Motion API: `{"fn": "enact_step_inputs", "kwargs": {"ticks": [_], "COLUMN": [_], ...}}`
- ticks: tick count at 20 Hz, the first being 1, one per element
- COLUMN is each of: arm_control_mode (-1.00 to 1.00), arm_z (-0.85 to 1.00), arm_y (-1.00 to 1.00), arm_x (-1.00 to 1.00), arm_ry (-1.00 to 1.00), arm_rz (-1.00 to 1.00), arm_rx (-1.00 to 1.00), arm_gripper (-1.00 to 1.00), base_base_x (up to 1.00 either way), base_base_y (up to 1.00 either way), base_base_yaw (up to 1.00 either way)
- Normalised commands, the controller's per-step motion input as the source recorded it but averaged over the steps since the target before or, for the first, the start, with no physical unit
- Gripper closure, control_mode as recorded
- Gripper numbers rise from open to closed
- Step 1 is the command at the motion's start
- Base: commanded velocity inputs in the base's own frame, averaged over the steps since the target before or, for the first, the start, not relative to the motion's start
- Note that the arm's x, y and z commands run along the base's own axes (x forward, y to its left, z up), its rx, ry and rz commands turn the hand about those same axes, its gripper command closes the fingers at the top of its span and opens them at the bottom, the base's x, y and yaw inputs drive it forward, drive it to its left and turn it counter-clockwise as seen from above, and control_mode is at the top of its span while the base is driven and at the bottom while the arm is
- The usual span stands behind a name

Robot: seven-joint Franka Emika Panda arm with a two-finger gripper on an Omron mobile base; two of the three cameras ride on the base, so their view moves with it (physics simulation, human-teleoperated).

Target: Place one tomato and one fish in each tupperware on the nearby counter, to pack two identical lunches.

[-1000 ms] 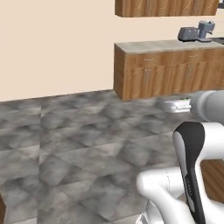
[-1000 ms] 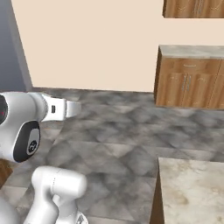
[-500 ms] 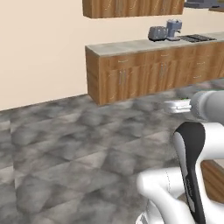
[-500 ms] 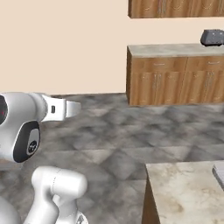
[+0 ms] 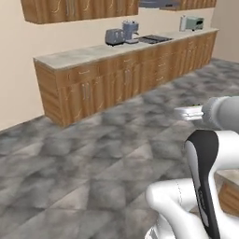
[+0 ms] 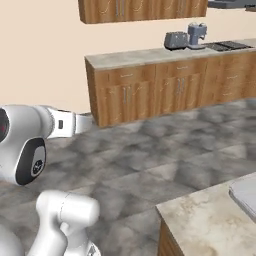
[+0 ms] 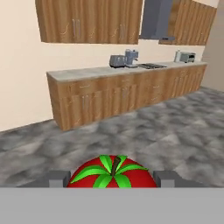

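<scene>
- The gripper (image 7: 113,181) is grasping a red tomato (image 7: 112,173) between its fingers, above the floor.
- Keep the grasp firm while travelling.
- Release only above a tupperware on the counter (image 6: 210,215).

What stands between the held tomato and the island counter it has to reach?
Nothing visible. The gripper holds the tomato above bare floor, and the counter corner lies close at the right base view's lower right.

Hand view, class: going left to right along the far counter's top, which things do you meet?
toaster → coffee machine → stovetop → microwave
</scene>
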Motion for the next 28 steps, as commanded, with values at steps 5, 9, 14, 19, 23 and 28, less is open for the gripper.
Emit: {"fn": "enact_step_inputs", "kwargs": {"ticks": [5, 9, 14, 19, 23, 28], "arm_control_mode": [1.0, 1.0, 1.0, 1.0, 1.0, 1.0], "arm_z": [0.0, 0.0, 0.0, 0.0, 0.0, 0.0], "arm_y": [0.0, 0.0, 0.0, 0.0, 0.0, 0.0], "arm_x": [0.0, 0.0, 0.0, 0.0, 0.0, 0.0], "arm_ry": [0.0, 0.0, 0.0, 0.0, 0.0, 0.0], "arm_rz": [0.0, 0.0, 0.0, 0.0, 0.0, 0.0], "arm_rx": [0.0, 0.0, 0.0, 0.0, 0.0, 0.0], "arm_gripper": [1.0, 1.0, 1.0, 1.0, 1.0, 1.0], "base_base_x": [0.6, 0.59, 0.64, 0.82, 0.84, 0.36], "base_base_y": [0.23, 0.2, 0.31, 0.53, 0.48, 0.08], "base_base_yaw": [-0.65, -0.66, -0.63, -0.58, -0.58, -0.65]}}
